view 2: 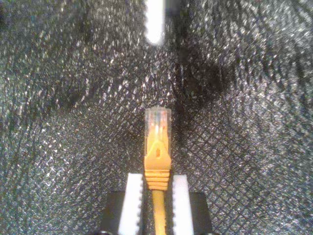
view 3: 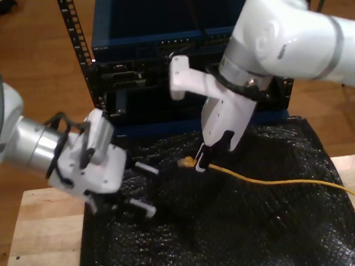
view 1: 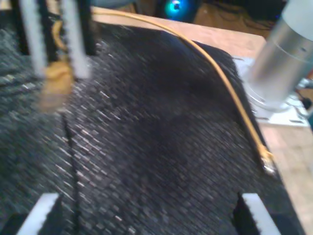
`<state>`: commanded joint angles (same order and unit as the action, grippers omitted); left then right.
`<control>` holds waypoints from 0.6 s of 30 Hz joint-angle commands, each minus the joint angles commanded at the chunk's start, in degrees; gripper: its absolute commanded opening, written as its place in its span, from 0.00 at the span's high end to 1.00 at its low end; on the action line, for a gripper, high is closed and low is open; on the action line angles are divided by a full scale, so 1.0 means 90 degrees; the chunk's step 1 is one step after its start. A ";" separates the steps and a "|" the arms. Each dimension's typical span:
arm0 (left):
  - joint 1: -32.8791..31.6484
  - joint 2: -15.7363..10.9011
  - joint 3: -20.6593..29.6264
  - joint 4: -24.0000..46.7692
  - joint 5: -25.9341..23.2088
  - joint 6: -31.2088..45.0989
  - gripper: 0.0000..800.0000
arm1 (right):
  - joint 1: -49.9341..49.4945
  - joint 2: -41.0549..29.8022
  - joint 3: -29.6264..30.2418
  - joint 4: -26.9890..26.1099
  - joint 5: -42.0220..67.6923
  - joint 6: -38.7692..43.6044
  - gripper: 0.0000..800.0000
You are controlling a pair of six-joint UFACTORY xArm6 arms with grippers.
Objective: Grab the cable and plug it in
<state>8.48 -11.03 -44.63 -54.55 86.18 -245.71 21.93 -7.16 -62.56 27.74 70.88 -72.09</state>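
Your second end effector [view 2: 155, 193], at the exterior view's centre, is clamped on the cable [view 2: 157, 147] behind its plug; the plug in that grip points toward your first end effector. Your first end effector [view 3: 142, 190] is moving, open.

open black mat [view 3: 268, 225] between arms, cable [view 3: 283, 180] crossing it (rack [view 3: 141, 80] behind)

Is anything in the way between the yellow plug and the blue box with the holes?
Nothing visible blocks it. My second gripper holds the cable just behind its plug, above the black mat. In the exterior view, open air lies between the plug and the rack behind it.
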 joint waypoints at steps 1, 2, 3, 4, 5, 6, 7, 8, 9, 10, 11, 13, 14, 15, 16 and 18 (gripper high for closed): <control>-0.0029 0.0029 -0.0059 -0.0088 -0.0010 0.0000 0.00 | -0.0010 -0.0039 0.0000 0.0020 0.0068 -0.0010 0.99; -0.0059 0.0049 -0.0117 -0.0186 -0.0010 0.0000 0.00 | -0.0029 -0.0068 0.0000 0.0059 0.0137 -0.0010 0.99; -0.0088 0.0068 -0.0176 -0.0283 -0.0010 0.0000 0.00 | -0.0078 -0.0107 0.0000 0.0107 0.0225 -0.0010 0.99; -0.0088 0.0088 -0.0225 -0.0381 -0.0010 0.0000 0.00 | -0.0137 -0.0137 0.0000 0.0166 0.0274 -0.0010 0.99; -0.0098 0.0137 -0.0264 -0.0459 -0.0010 0.0000 0.00 | -0.0176 -0.0166 0.0000 0.0234 0.0303 -0.0020 0.99; -0.0098 0.0176 -0.0313 -0.0527 -0.0010 0.0000 0.00 | -0.0215 -0.0205 0.0010 0.0303 0.0322 -0.0039 0.99; -0.0117 0.0234 -0.0371 -0.0596 0.0000 0.0000 0.00 | -0.0244 -0.0234 0.0020 0.0371 0.0332 -0.0098 0.99; -0.0147 0.0283 -0.0449 -0.0664 0.0029 0.0000 0.00 | -0.0254 -0.0264 0.0049 0.0449 0.0332 -0.0176 0.99; -0.0186 0.0322 -0.0498 -0.0723 0.0049 0.0000 0.00 | -0.0274 -0.0274 0.0078 0.0527 0.0332 -0.0234 0.99; -0.0215 0.0342 -0.0537 -0.0762 0.0059 0.0000 0.00 | -0.0322 -0.0283 0.0088 0.0615 0.0332 -0.0264 0.99; -0.0244 0.0342 -0.0557 -0.0791 0.0059 0.0000 0.00 | -0.0400 -0.0283 0.0088 0.0694 0.0342 -0.0274 0.99; -0.0283 0.0342 -0.0557 -0.0801 0.0068 0.0000 0.00 | -0.0488 -0.0303 0.0088 0.0801 0.0361 -0.0283 0.99; -0.0303 0.0342 -0.0557 -0.0821 0.0088 0.0000 0.00 | -0.0498 -0.0313 0.0088 0.0821 0.0391 -0.0283 0.99; -0.0303 0.0342 -0.0557 -0.0840 0.0098 0.0000 0.00 | -0.0498 -0.0313 0.0088 0.0840 0.0430 -0.0283 0.99; -0.0303 0.0342 -0.0547 -0.0860 0.0127 0.0010 0.00 | -0.0498 -0.0313 0.0088 0.0840 0.0459 -0.0283 0.99; -0.0303 0.0342 -0.0547 -0.0908 0.0195 0.0010 0.00 | -0.0488 -0.0313 0.0088 0.0860 0.0469 -0.0283 0.99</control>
<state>5.76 -7.96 -49.55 -62.73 87.93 -245.63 17.54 -9.98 -61.77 35.47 75.10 -74.64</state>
